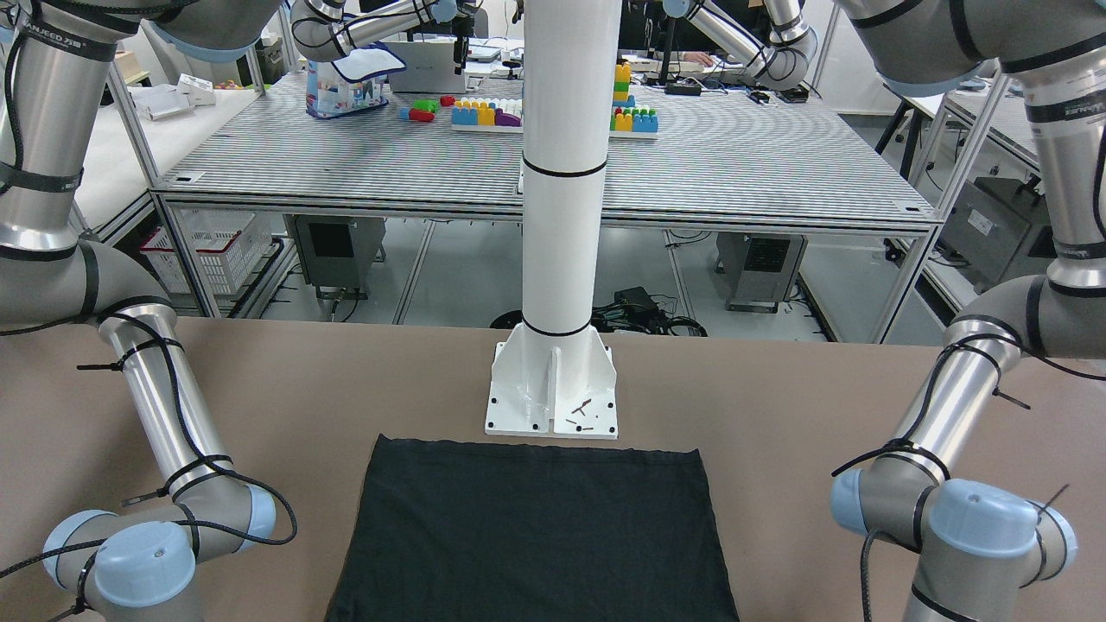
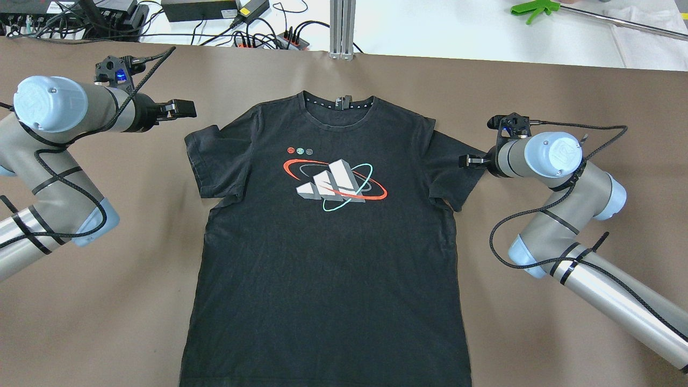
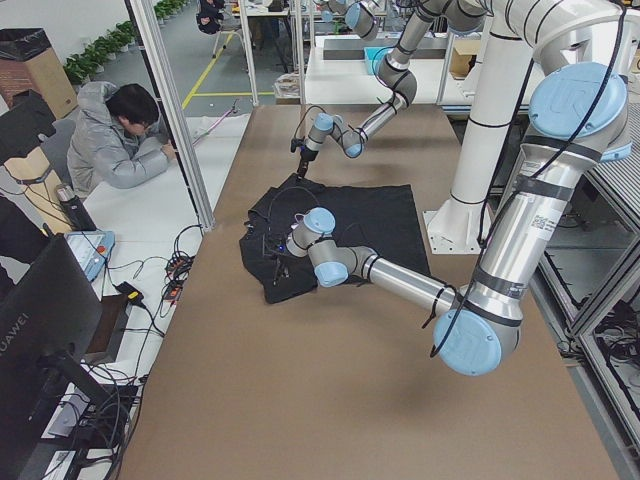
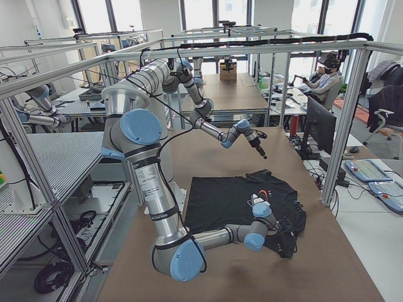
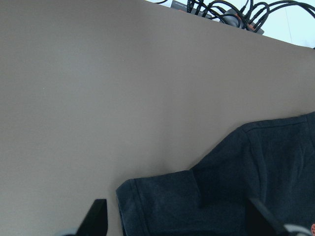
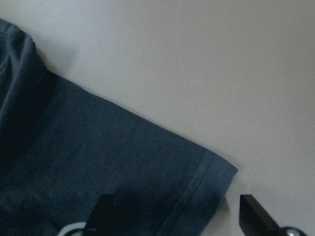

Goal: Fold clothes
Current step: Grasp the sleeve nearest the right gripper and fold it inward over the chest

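As far as the views show, nothing is folded yet. The black T-shirt [image 2: 328, 258] lies flat, print up, mid-way along the brown surface [image 2: 107, 301], with its hem towards the robot and its collar away. At the right sleeve [image 2: 451, 172] the right tool [image 2: 466, 160] sits low, fingers spread around the hem and gripping nothing. The left tool [image 2: 185, 109], also spread and empty, hangs over the left sleeve [image 2: 215, 166]. Every fold seems to be still ahead. Beyond the collar, cables [image 2: 269, 37] line the far edge, then a white bench [image 2: 457, 27]. A seated person [image 3: 120, 140] is farther off in the workshop.
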